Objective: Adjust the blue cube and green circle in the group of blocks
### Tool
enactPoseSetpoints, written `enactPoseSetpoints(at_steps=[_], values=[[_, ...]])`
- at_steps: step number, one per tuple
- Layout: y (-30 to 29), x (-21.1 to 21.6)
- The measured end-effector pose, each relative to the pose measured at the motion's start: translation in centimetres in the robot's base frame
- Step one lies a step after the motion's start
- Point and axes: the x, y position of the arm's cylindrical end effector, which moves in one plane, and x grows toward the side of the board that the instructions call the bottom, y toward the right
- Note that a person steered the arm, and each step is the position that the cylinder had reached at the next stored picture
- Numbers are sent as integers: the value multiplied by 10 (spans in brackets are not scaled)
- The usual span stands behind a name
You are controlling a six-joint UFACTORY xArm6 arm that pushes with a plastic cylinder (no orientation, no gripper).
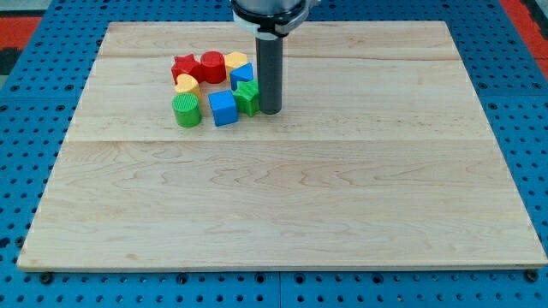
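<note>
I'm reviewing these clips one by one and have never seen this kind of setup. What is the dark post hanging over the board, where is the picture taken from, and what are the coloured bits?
There is a single picture, looking down at a slant on a wooden board; where the camera is mounted is not recorded. The dark post is my rod; it has no claw and holds nothing. It only pushes. My tip rests at the right edge of a cluster of small blocks, beside the green star. In the cluster are a blue cube, a green circle, another blue block, two red blocks and two yellow ones.
</note>
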Motion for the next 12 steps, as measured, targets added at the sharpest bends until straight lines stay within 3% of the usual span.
enactPoseSetpoints(at_steps=[3, 5, 6, 8, 9, 12], values=[[32, 15], [-18, 101], [-39, 109], [-43, 105], [-54, 72], [-26, 66]])
